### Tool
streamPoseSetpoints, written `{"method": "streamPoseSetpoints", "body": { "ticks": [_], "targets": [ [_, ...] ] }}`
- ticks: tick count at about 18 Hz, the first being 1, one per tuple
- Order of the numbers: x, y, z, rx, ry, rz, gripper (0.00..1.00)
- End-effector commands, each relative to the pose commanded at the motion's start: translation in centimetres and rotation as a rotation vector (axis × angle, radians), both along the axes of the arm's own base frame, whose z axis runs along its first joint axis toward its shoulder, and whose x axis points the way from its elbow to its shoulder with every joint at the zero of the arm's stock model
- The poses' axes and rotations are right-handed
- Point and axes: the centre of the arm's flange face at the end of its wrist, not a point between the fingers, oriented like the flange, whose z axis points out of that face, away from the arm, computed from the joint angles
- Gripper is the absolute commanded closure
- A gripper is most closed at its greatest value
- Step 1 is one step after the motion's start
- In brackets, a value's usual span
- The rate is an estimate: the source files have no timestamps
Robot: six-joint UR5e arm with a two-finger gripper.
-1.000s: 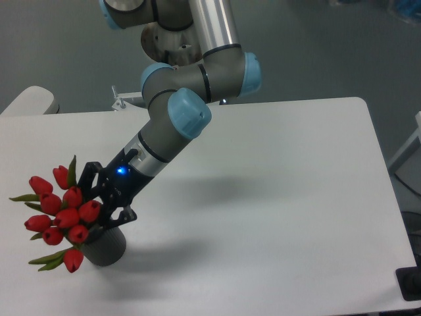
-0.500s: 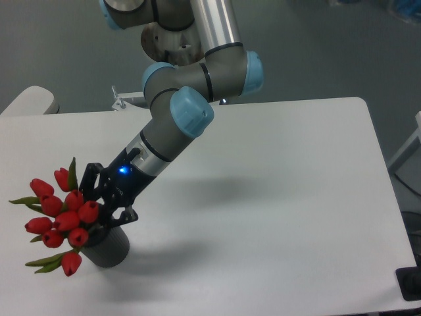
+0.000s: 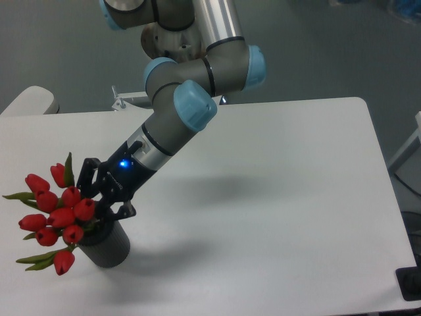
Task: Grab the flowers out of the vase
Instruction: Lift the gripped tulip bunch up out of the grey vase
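A broad white matte tabletop with rounded corners fills most of the view before me, its surface carrying soft grey shadows near the middle and lower left. Beyond its far edge lies a dull grey-green floor. At the far left, a pale rounded object, cream in colour, pokes in beside the tabletop's edge; what it is I cannot tell. A small silver metal bracket sits at the tabletop's back edge. At the lower right corner, a black clamp-like block sits at the tabletop's rim. A pale grey frame piece shows at the right border.
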Motion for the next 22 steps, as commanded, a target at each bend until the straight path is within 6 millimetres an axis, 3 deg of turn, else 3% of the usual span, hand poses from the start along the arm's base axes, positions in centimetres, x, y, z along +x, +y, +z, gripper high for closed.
{"method": "streamPoseSetpoints", "body": {
  "ticks": [10, 17, 22],
  "targets": [
    [-1.4, 0.5, 9.2, 0.065, -0.060, 0.092, 0.67],
    [-1.6, -0.3, 12.4, 0.095, -0.073, 0.117, 0.68],
    [-4.5, -1.3, 15.4, 0.148, -0.084, 0.152, 0.69]
  ]
}}
